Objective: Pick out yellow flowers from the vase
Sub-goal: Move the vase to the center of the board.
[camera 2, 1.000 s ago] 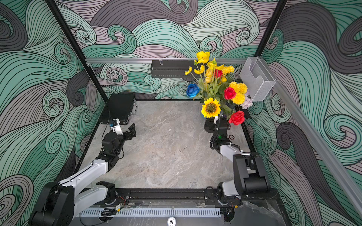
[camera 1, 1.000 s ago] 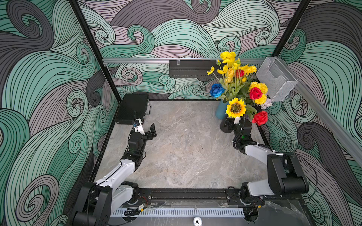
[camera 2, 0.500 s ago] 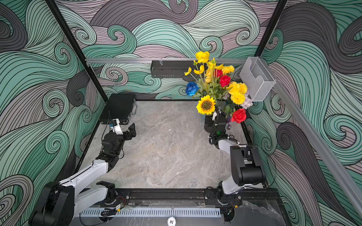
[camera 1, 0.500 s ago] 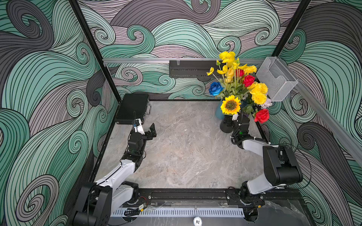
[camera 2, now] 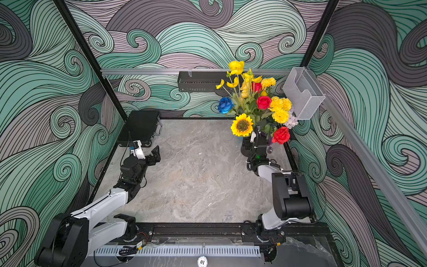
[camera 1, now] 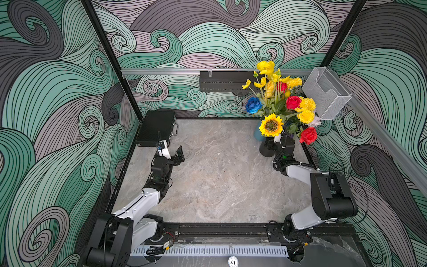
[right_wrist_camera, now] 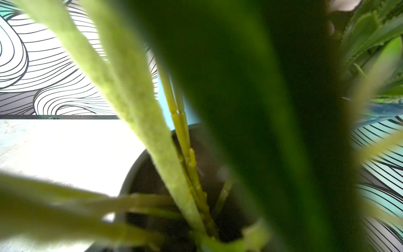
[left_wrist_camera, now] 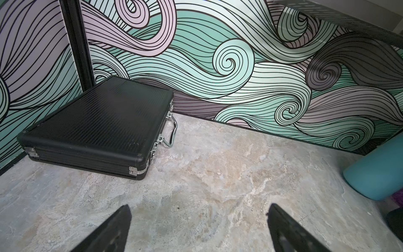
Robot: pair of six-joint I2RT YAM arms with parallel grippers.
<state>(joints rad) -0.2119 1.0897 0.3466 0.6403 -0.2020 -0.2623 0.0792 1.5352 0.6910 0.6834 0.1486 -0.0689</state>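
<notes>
Two-arm pose | left arm (camera 1: 147,203) low, jaws apart | right arm (camera 1: 298,172) among stems (right_wrist_camera: 189,165)

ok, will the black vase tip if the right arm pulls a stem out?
Probably tippy: the black vase is small under a tall, wide bunch of flowers. Several stems crowd its mouth, so one may drag its neighbours. It stands free on the smooth table, so it could slide.

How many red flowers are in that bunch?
3 red flowers: the highest, at the back; one mid-bunch; the lowest, at the front edge. Leaves may hide more.
</notes>
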